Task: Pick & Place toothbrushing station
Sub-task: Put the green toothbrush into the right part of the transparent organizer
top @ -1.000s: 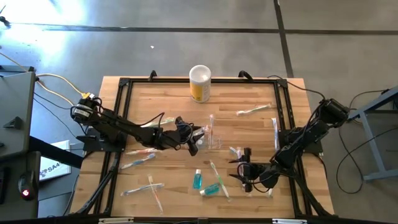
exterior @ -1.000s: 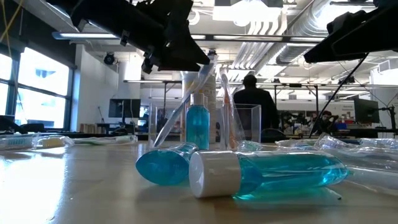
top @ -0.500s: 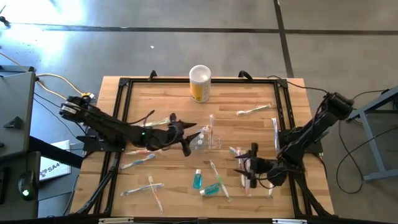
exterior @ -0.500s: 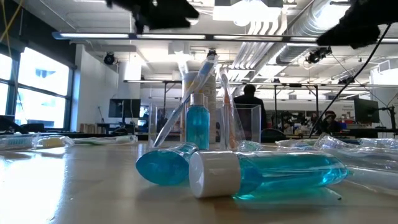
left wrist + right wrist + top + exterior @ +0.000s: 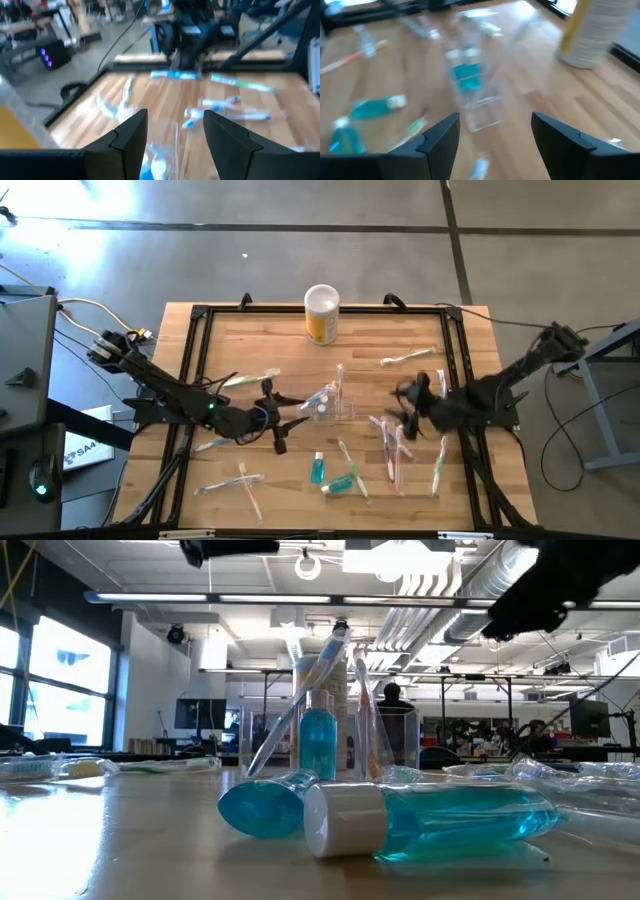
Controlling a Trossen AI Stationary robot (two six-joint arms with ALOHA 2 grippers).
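Note:
The toothbrushing station is a small clear holder standing upright on the wooden table's middle. Two teal tubes and pale toothbrushes stand in it, one brush leaning out over its rim. My left gripper hovers open to the holder's left, above the table, with nothing between its fingers. My right gripper hovers open to the holder's right, also with nothing in it. The right wrist view shows the holder ahead of the fingers.
Two teal tubes lie near the front edge, close in the low view. Loose toothbrushes are scattered at the left, front left, right and far right. A yellow canister stands at the far edge.
My left gripper has drawn back from the holder toward the table's left edge and risen, rolling a little. My right gripper has lifted from the toothbrushes near the front right and swung toward the far edge, rolling as it went. The holder and its contents have stayed put.

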